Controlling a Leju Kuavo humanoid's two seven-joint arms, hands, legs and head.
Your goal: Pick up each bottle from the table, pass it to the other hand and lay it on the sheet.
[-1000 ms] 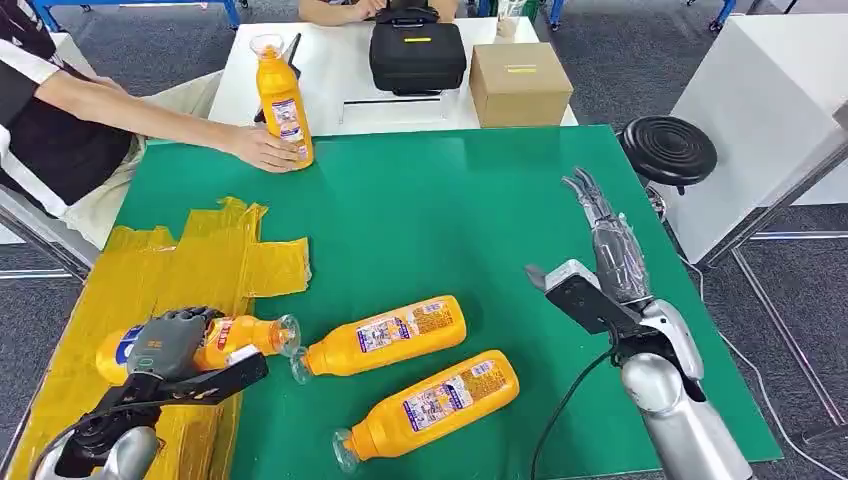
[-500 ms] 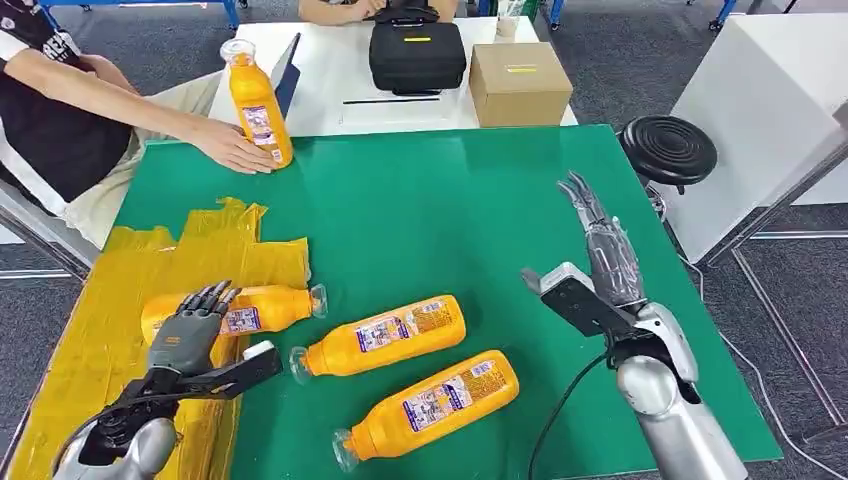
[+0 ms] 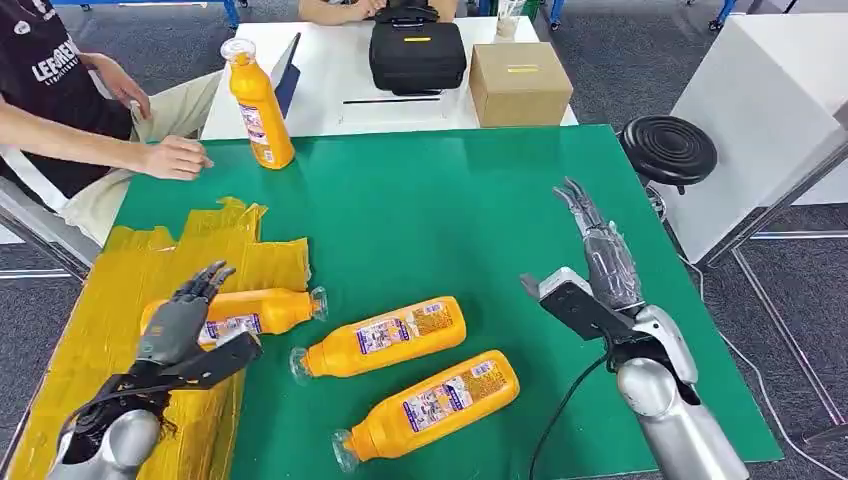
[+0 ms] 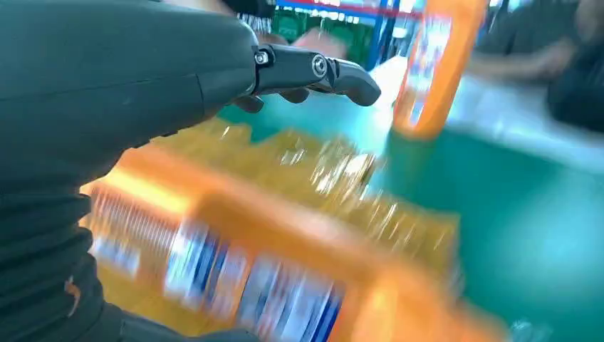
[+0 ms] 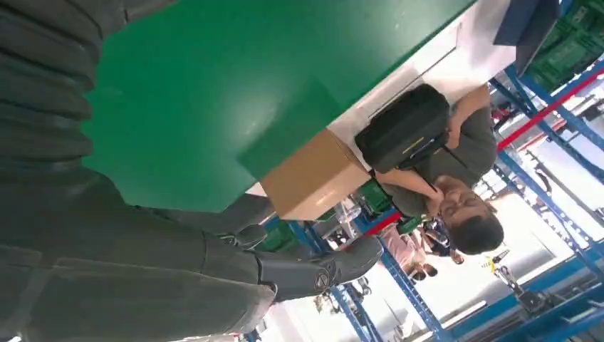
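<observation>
An orange bottle [image 3: 262,310] lies on the yellow sheet [image 3: 120,270], its cap end toward the green table; it is a blur [image 4: 235,278] in the left wrist view. My left hand [image 3: 178,322] hovers over its base end with fingers apart, gripping nothing, and its fingers [image 4: 313,68] stretch out straight. Two more orange bottles [image 3: 385,336] [image 3: 432,401] lie on the green table [image 3: 450,220] near the front. A fourth bottle [image 3: 258,103] [image 4: 434,64] stands upright at the far left edge. My right hand [image 3: 603,255] is held open above the table's right side.
A person sits at the far left, one hand [image 3: 176,158] resting on the table near the upright bottle. Behind the green table a white table holds a black bag [image 3: 417,52] [image 5: 402,128] and a cardboard box [image 3: 519,82] [image 5: 313,178]. A black stool [image 3: 668,150] stands to the right.
My left hand let go of the bottle on the sheet and drew back with fingers spread. The person stood the fourth bottle up and took their hand off it.
</observation>
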